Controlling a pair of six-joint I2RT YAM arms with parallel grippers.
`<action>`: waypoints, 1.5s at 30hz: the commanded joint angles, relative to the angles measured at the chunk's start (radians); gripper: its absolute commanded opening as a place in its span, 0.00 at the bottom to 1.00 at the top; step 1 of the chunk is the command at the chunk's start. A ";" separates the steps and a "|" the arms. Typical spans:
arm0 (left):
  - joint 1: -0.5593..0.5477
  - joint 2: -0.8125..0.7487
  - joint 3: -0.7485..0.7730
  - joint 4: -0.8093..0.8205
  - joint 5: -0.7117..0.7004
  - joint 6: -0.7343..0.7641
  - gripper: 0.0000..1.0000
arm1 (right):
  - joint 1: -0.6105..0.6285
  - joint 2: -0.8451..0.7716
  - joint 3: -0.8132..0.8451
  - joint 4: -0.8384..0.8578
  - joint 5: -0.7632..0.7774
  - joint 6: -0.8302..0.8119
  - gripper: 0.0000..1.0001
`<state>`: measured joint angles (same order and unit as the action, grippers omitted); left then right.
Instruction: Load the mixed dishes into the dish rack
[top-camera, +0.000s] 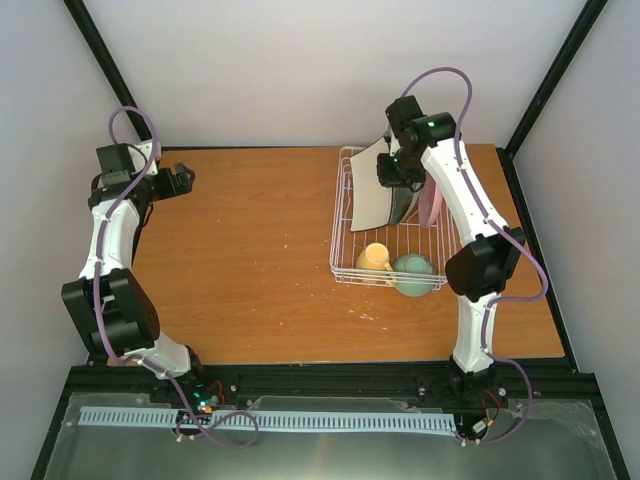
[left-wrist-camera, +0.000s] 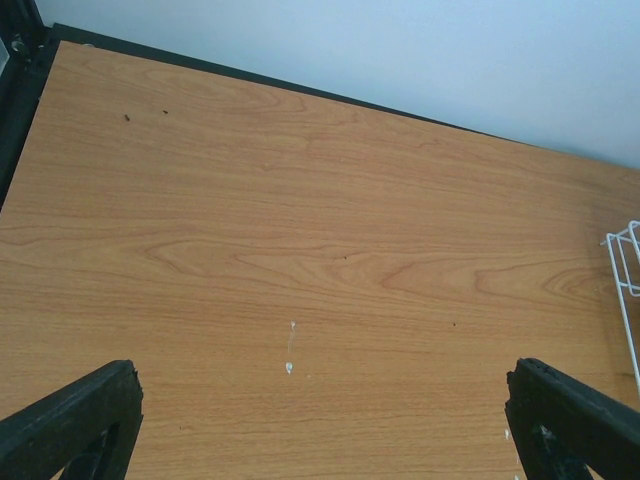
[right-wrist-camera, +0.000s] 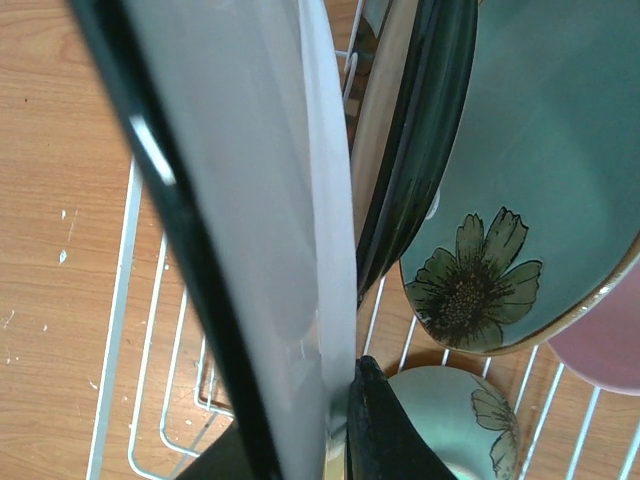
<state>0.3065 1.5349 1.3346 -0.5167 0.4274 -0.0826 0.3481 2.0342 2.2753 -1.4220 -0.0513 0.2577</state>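
The rack (top-camera: 345, 272) holds four plates (right-wrist-camera: 520, 150), one mug (top-camera: 375, 258) and one bowl (top-camera: 413, 273); the right claw (top-camera: 398, 172) is clenched on the white plate (top-camera: 372, 195) there, and the left claw (top-camera: 186, 180) is released above the bench (top-camera: 250, 250).

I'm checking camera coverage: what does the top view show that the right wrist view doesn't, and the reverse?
Only the top view: the whole left arm, away from the rack, and the mug at the rack's near end. Only the right wrist view: the flower print on the mint plate, and the right fingers pinching the white plate at its edge. Both: the rack, white plate, pink plate and bowl.
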 joint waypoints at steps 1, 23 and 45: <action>0.004 0.010 0.028 0.001 0.012 0.024 1.00 | -0.006 -0.051 -0.017 0.154 -0.022 0.060 0.03; 0.037 0.046 0.034 0.003 0.060 0.027 1.00 | -0.006 0.113 -0.055 0.243 -0.047 0.116 0.04; 0.043 0.036 0.029 -0.001 0.075 0.026 1.00 | 0.030 -0.119 -0.276 0.469 0.090 0.148 0.03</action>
<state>0.3416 1.5803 1.3346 -0.5179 0.4835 -0.0723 0.3759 2.0048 2.0663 -1.1656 -0.0154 0.3576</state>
